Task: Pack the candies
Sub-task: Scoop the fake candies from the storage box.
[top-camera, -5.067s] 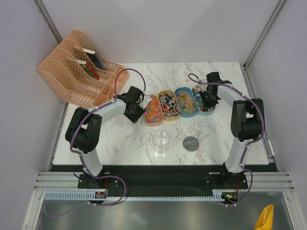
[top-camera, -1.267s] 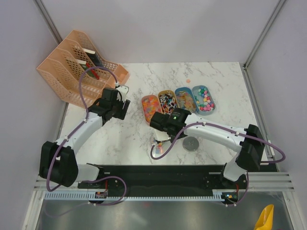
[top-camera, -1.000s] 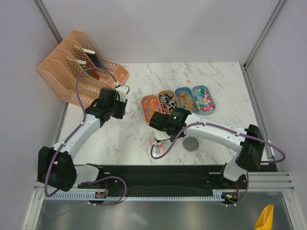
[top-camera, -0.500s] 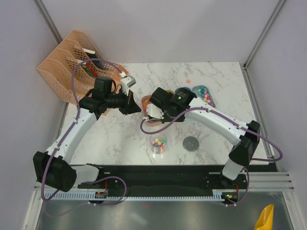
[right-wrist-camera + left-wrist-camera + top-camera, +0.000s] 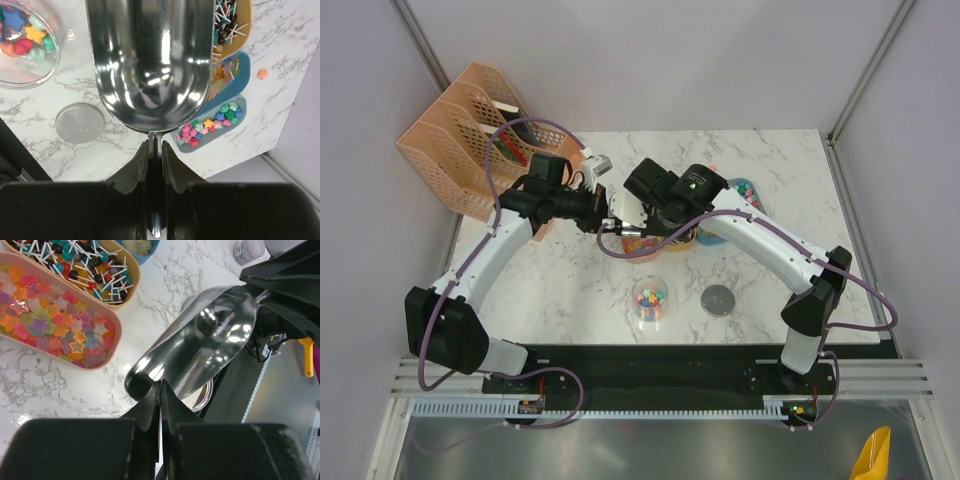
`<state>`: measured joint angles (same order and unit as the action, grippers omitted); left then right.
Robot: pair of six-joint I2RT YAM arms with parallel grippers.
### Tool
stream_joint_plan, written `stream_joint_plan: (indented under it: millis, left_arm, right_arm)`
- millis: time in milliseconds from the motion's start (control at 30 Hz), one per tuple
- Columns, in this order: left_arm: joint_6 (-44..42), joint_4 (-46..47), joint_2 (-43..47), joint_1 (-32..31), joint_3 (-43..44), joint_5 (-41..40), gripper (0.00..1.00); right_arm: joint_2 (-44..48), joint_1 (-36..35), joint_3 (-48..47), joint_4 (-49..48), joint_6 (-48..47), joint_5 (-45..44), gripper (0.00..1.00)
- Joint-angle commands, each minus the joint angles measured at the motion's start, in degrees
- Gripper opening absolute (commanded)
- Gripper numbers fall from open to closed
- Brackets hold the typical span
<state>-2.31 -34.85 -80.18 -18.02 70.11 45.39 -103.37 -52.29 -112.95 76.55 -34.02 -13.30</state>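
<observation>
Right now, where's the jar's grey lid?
In the top view the grey lid lies flat on the marble table, just right of the clear jar, on the right arm's side.

Candies [image 5: 50, 315]: pastel stars fill the orange tray [image 5: 60, 360], dark stick sweets the neighbouring tray [image 5: 135, 284]. Bright pieces lie in the clear jar [image 5: 636, 308].

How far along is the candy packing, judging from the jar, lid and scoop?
Done: a few candies lie in the open jar. In hand: the right fingers grip an empty scoop by the trays; the shut left fingers sit at its far end. Left: likely more scooping from the full trays, then the lid, lying beside the jar.
</observation>
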Motion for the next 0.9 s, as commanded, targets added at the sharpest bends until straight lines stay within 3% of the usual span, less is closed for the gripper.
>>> stream_joint_plan:
  millis: [0,300,500,633,700,733,867]
  left_arm:
    - [0.6,-1.1,-2.7,-0.3,1.8,-0.9,0.02]
    - [1.2,-0.5,-7.4,-0.4,5.5,-1.9,0.02]
    - [1.8,-0.3,-10.3,-0.6,9.0,-3.3,0.02]
    - [1.8,-0.4,-9.5,-0.3,15.0,-15.0,0.11]
    - [0.4,0.8,-9.3,-0.3,15.5,-24.7,0.18]
    - [-0.1,1.6,-9.2,-0.3,14.0,-30.1,0.19]
    - [-1.0,6.2,-9.3,-0.3,6.0,-37.6,0.17]
  right_arm:
    - [1.2,0.0,-5.3,-2.5,2.2,3.0,0.0]
    - [6.2,0.9,-5.1,-3.9,4.9,7.9,0.0]
    - [7.6,6.7,-4.4,-4.6,7.2,8.3,0.0]
    - [9.0,12.8,0.9,-5.4,9.6,2.6,0.0]
    - [9.7,17.8,5.3,-5.0,11.8,1.8,0.0]
    - [10.0,19.3,7.2,-4.8,12.6,1.6,0.0]
    - [10.1,25.4,15.3,-3.9,15.7,0.9,0.0]
